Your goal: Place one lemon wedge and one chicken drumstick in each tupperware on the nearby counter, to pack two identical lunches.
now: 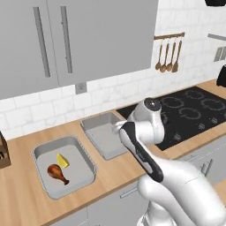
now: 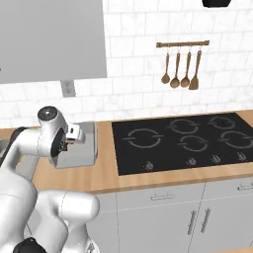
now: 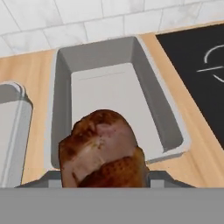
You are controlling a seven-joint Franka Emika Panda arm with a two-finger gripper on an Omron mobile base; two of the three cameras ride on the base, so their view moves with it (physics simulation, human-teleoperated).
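Hand view has the end effector [image 3: 105,186] gripping a drumstick [image 3: 101,151] over the empty tupperware [image 3: 61,65], so next it probably just lowers and lets go.

**Arm folded low, claw closed on a drumstick**

The white arm rose from the base, bent sharply at the elbow and reached forward with the wrist turned downward. The gripper [image 3: 105,186] had its jaws clamped on a chicken drumstick [image 3: 103,148], whose bulbous end bulged just ahead of the fingertips. The fingers themselves were mostly hidden behind the meat.
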